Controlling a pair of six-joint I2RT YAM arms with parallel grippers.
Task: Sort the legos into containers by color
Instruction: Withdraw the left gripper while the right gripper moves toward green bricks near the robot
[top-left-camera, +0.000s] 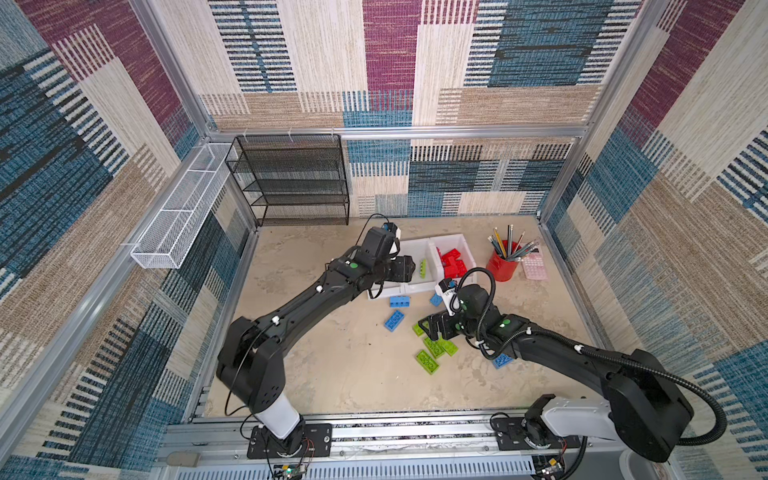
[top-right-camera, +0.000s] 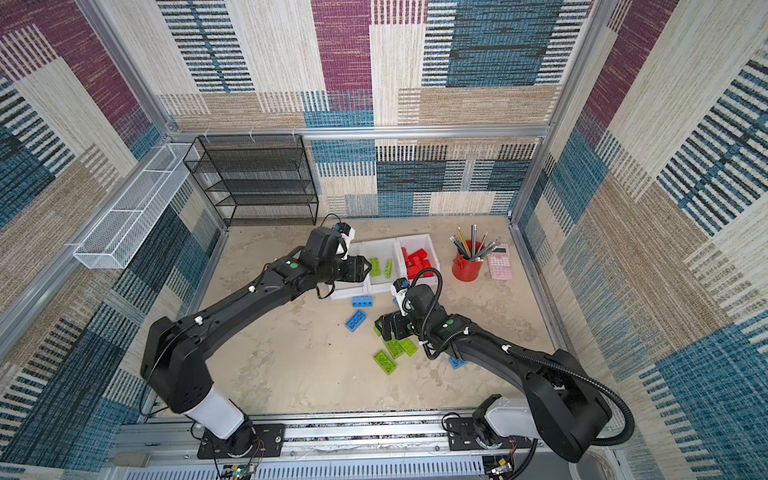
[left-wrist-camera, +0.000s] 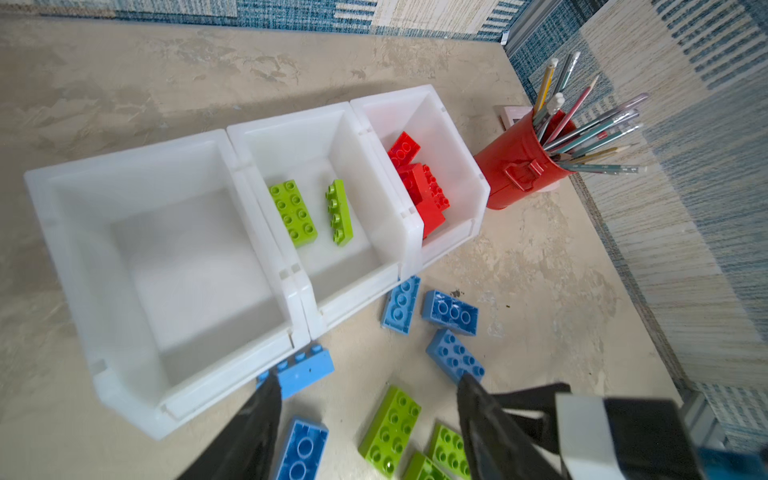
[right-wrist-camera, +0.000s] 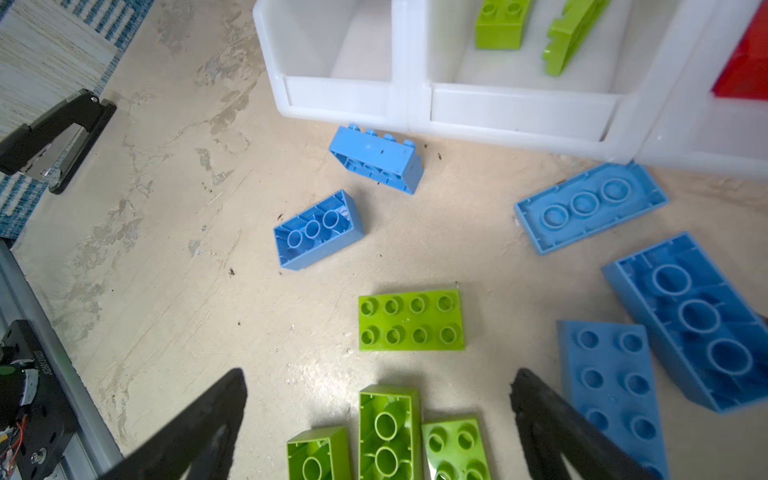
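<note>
Though empty, right hand (right-wrist-camera: 379, 376) above green legos (right-wrist-camera: 388, 432)

Jaws spread wide, empty: left end effector (left-wrist-camera: 369, 379), right end effector (right-wrist-camera: 379, 374).

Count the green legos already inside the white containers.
2. Both lie in the middle container: a studs-up green lego and, beside it, an on-edge green lego. None appears hidden.

Both top views look steeply down from high; the wrist views sit close, sharing the containers (left-wrist-camera: 286, 120) and, seemingly, blue legos (right-wrist-camera: 318, 230).
</note>
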